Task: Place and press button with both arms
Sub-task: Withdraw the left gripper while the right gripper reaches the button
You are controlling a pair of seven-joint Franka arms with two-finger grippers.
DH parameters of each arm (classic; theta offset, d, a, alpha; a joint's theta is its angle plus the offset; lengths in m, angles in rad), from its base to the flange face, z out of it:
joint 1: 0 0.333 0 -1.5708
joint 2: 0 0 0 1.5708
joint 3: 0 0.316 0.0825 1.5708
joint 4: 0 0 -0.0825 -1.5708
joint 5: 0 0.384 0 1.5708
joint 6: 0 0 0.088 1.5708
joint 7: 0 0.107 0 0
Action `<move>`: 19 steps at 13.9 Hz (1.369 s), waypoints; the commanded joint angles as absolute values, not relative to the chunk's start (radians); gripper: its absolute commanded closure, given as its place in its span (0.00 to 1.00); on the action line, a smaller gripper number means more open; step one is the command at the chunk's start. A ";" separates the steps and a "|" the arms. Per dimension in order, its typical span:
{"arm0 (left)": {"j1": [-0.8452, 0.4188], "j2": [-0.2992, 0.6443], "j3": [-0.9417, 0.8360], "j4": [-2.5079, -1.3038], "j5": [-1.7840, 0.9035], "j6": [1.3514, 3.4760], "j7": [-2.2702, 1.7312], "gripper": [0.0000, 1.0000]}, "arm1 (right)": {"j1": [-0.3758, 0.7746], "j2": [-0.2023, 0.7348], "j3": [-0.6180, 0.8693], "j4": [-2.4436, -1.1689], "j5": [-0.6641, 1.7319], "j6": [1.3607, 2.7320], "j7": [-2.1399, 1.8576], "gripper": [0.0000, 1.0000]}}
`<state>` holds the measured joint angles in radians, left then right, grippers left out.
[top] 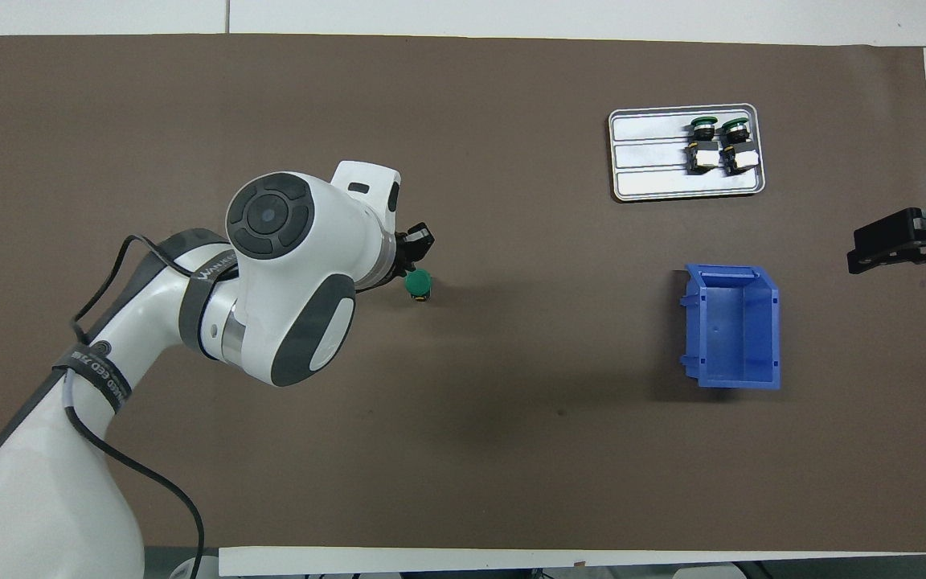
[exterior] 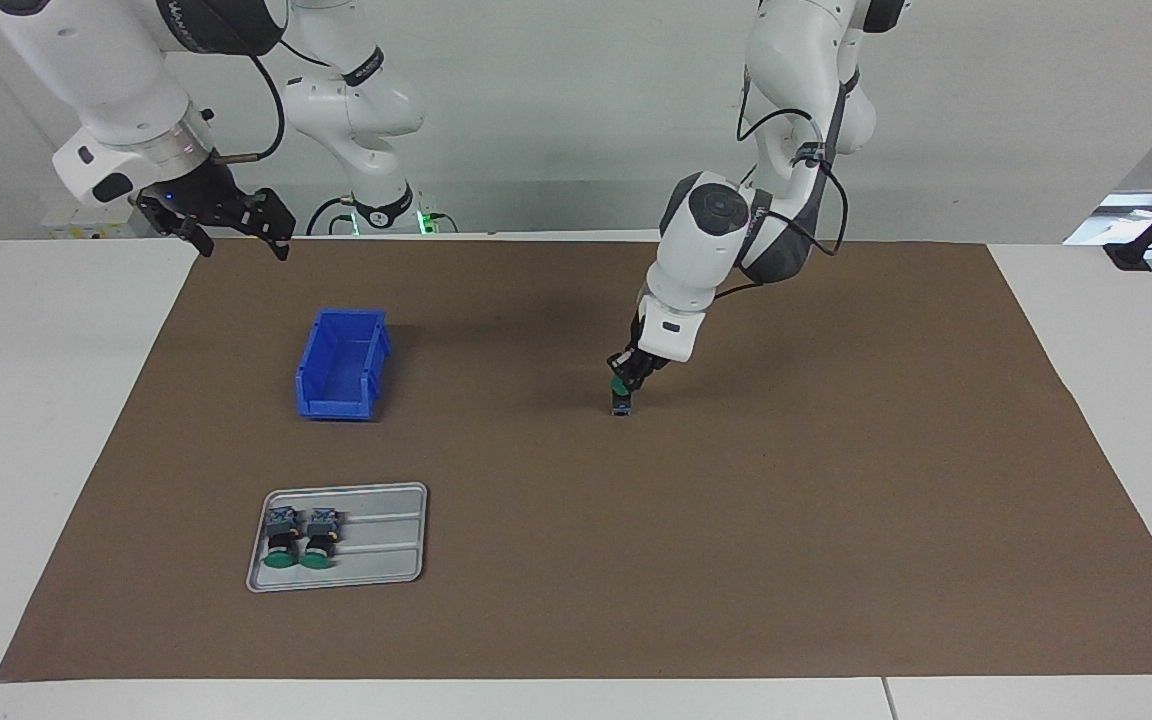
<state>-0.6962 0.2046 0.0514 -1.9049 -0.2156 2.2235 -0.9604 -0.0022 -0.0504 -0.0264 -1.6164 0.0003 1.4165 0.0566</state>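
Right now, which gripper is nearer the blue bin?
Right. The right gripper waits raised at the table's edge by the blue bin. The left gripper is at the button standing mid-mat, well toward the left arm's end from the bin.

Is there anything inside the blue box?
No, the overhead view looks straight into the blue box and shows only its bare floor.

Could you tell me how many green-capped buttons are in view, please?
3. Two lie side by side in the grey tray: one, another. The third stands on the brown mat under the left claw.
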 commanded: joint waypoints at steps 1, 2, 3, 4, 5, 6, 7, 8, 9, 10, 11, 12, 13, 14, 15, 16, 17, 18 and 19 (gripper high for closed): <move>-0.638 0.178 0.055 -1.852 -0.195 2.102 -0.945 0.39 | -0.006 -0.067 -0.026 -1.635 0.002 1.413 0.035 0.01; -0.611 0.170 0.055 -1.838 -0.174 2.082 -0.916 0.27 | -0.006 -0.067 -0.026 -1.635 0.002 1.413 0.035 0.01; -0.579 0.169 0.055 -1.829 -0.166 2.062 -0.875 0.17 | -0.006 -0.067 -0.026 -1.635 0.005 1.417 0.032 0.01; -0.560 0.164 0.055 -1.822 -0.163 2.054 -0.846 0.09 | 0.000 -0.069 -0.018 -1.635 0.014 1.416 0.032 0.01; -0.536 0.154 0.057 -1.818 -0.158 2.048 -0.821 0.00 | 0.005 -0.069 -0.014 -1.635 0.012 1.416 0.026 0.01; -0.493 0.137 0.055 -1.816 -0.158 2.025 -0.793 0.00 | 0.017 -0.069 -0.006 -1.637 0.017 1.416 -0.001 0.01; -0.451 0.121 0.054 -1.815 -0.158 1.999 -0.757 0.00 | 0.041 -0.060 -0.003 -1.622 0.026 1.440 -0.015 0.01; -0.427 0.104 0.055 -1.816 -0.158 1.981 -0.712 0.00 | 0.078 -0.049 -0.002 -1.606 0.046 1.487 0.009 0.01; -0.388 0.095 0.057 -1.815 -0.158 1.953 -0.662 0.00 | 0.115 -0.031 -0.003 -1.594 0.061 1.502 0.055 0.01; -0.344 0.084 0.055 -1.812 -0.156 1.927 -0.617 0.00 | 0.153 -0.005 0.001 -1.580 0.060 1.509 0.102 0.01; -0.313 0.081 0.055 -1.803 -0.156 1.902 -0.568 0.00 | 0.210 0.047 0.006 -1.509 0.063 1.512 0.164 0.01; -0.290 0.080 0.057 -1.793 -0.156 1.878 -0.534 0.00 | 0.266 0.117 0.006 -1.433 0.069 1.511 0.234 0.01; -0.260 0.077 0.057 -1.783 -0.155 1.850 -0.503 0.00 | 0.320 0.176 0.008 -1.374 0.068 1.516 0.320 0.01; -0.233 0.072 0.057 -1.773 -0.140 1.814 -0.482 0.00 | 0.380 0.240 0.015 -1.324 0.066 1.546 0.418 0.01; -0.223 0.061 0.055 -1.769 -0.091 1.778 -0.459 0.00 | 0.427 0.279 0.024 -1.309 0.066 1.595 0.495 0.01; -0.221 0.051 0.055 -1.770 -0.051 1.748 -0.439 0.00 | 0.483 0.326 0.026 -1.307 0.064 1.658 0.573 0.01; -0.216 0.042 0.055 -1.770 -0.028 1.715 -0.413 0.00 | 0.532 0.374 0.026 -1.307 0.060 1.731 0.637 0.01; -0.203 0.029 0.055 -1.770 -0.017 1.689 -0.387 0.00 | 0.572 0.417 0.026 -1.308 0.051 1.803 0.685 0.01; -0.198 0.019 0.055 -1.769 -0.014 1.662 -0.361 0.00 | 0.598 0.457 0.026 -1.312 0.051 1.869 0.699 0.01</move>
<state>-0.2154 0.0503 0.0648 -1.7725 -0.0466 1.7276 -0.4121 0.5614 0.3525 0.0289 -1.3685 0.0558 1.7925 0.6475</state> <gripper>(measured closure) 0.000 0.009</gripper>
